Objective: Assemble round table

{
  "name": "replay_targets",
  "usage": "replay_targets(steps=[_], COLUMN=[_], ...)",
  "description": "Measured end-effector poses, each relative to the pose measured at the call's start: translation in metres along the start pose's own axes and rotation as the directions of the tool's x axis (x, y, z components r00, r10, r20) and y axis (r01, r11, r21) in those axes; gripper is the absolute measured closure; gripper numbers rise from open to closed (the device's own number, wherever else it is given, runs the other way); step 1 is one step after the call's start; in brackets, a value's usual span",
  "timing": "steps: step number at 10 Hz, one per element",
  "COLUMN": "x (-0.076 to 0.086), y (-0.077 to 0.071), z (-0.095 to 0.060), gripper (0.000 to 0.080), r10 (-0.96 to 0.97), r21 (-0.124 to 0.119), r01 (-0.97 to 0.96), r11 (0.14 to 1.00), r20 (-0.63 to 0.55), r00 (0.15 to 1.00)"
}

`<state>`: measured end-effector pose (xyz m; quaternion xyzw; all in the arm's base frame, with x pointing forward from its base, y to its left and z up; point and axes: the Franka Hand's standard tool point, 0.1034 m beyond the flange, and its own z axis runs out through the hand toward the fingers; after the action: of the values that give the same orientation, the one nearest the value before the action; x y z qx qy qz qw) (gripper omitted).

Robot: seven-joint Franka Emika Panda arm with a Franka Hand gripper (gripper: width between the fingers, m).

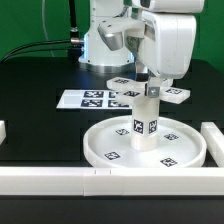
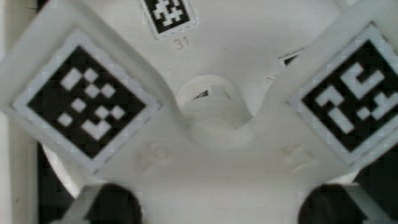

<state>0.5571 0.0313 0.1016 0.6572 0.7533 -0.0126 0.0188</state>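
Observation:
The large rimmed round disc (image 1: 104, 152) lies flat on the black table, tags showing on its face. The short cylindrical leg (image 1: 144, 124) stands upright at the disc's centre. The four-armed cross-shaped foot (image 1: 128, 93) sits level on top of the leg, its tagged arms spreading out. My gripper (image 1: 152, 82) comes down from above and is shut on the foot. In the wrist view the foot (image 2: 214, 110) fills the picture, with two tagged arms and a central hub. The dark fingertips (image 2: 111, 205) stand on either side of a white arm, around my gripper (image 2: 228, 205).
The marker board (image 1: 85, 98) lies behind the disc at the exterior view's left. Long white bars run along the front (image 1: 60, 180), the right (image 1: 213, 138) and the left edge (image 1: 3, 130). The robot base and cables stand at the back.

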Motion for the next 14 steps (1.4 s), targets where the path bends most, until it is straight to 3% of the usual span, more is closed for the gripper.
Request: replay_targets(steps=[3, 5, 8, 11, 14], x=[-0.001, -0.0048, -0.0005, 0.0007, 0.0029], y=[-0.0002, -0.0027, -0.0032, -0.0028, -0.0049], z=[0.0, 0.0004, 0.0003, 0.0001, 0.0004], gripper=[0.036, 0.036, 0.0359, 0.0358, 0.0358], r10=[0.043, 0.346, 0.705, 0.809, 0.983], r21=[0.001, 0.012, 0.022, 0.02, 0.068], r01=[-0.043, -0.346, -0.705, -0.809, -0.98], r11=[0.999, 0.938, 0.709, 0.587, 0.186], r20=[-0.001, 0.002, 0.002, 0.003, 0.0], r00=[0.999, 0.938, 0.709, 0.587, 0.186])
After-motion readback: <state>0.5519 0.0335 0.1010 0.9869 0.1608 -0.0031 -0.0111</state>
